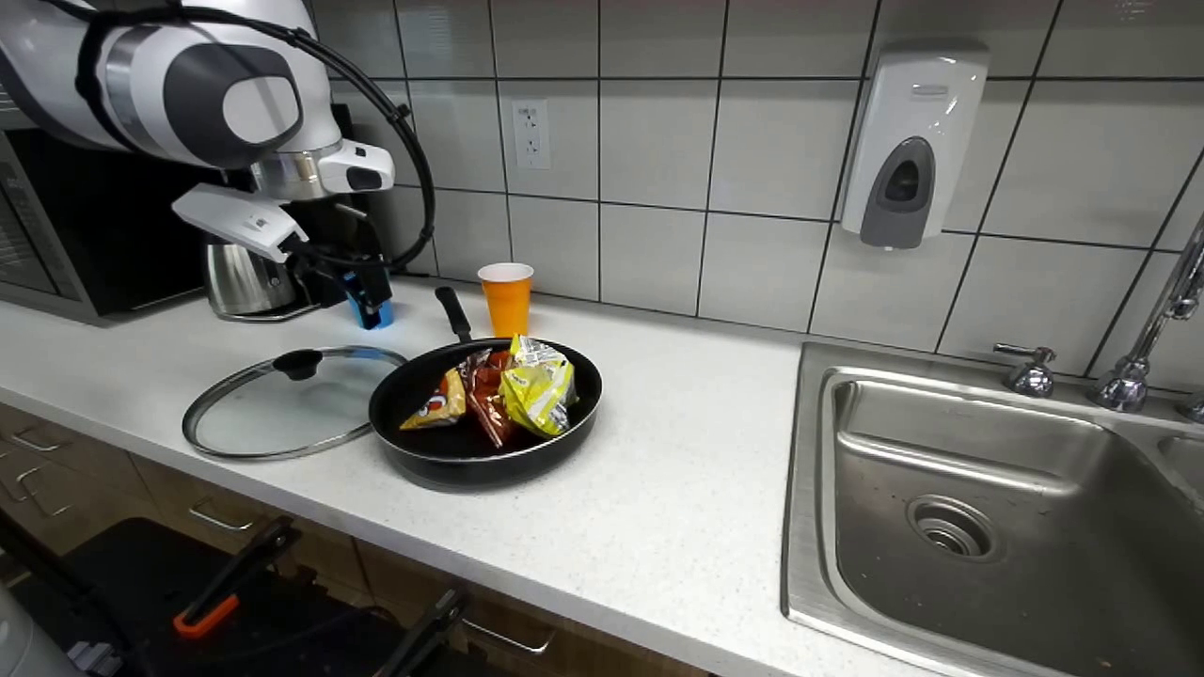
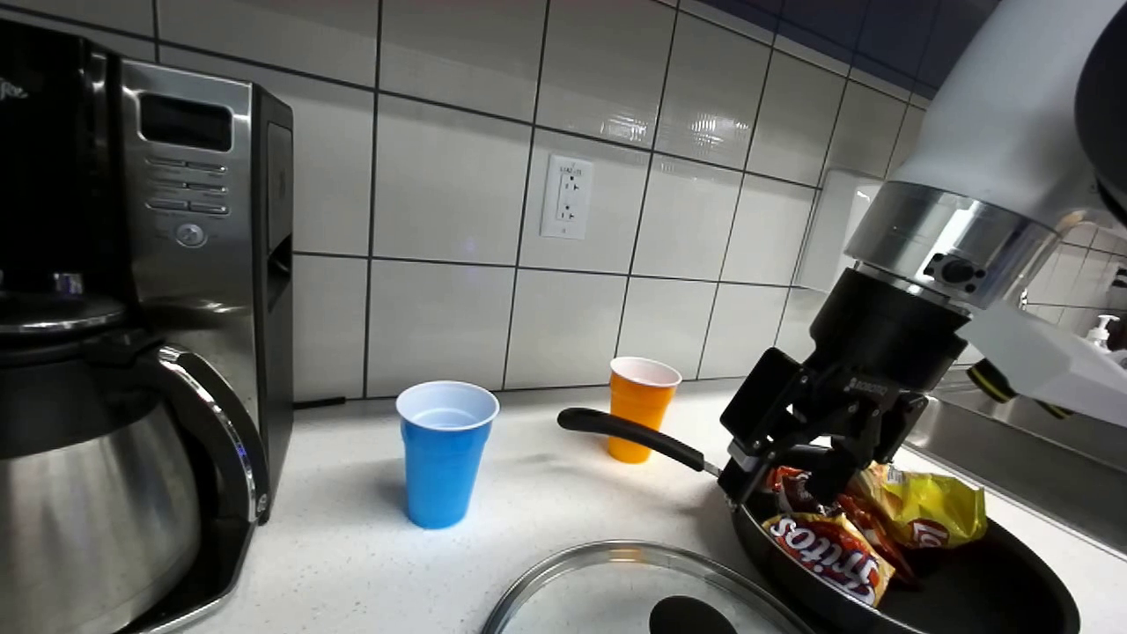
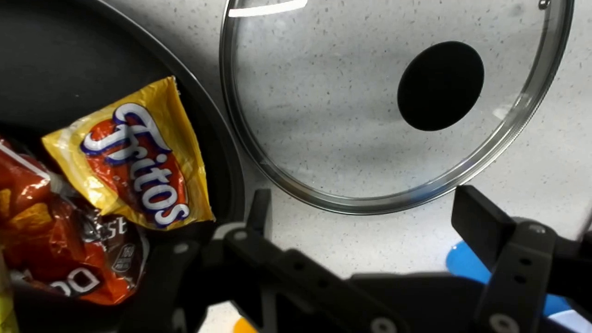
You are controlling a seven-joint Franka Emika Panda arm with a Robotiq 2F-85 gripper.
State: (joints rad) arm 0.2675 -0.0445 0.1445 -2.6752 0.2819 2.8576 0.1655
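1. Frying pan (image 3: 69,55): cut off in the wrist view.
2. Lid (image 2: 607,590): near part cut off in an exterior view.
3. Blue cup (image 3: 468,261): mostly hidden behind the claw (image 3: 363,208) in the wrist view.
4. Orange cup (image 3: 243,326): a mere sliver in the wrist view.
5. Yellow bag (image 1: 541,387): lettering too small to read in an exterior view.
6. Sink (image 1: 941,611): right side cut off in an exterior view.

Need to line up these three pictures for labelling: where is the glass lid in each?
In an exterior view: glass lid, left, just below mid-height.
In an exterior view: glass lid, bottom edge, near centre, cropped.
In the wrist view: glass lid, upper right, top cropped.
Shared landmark: frying pan, beside the glass lid.
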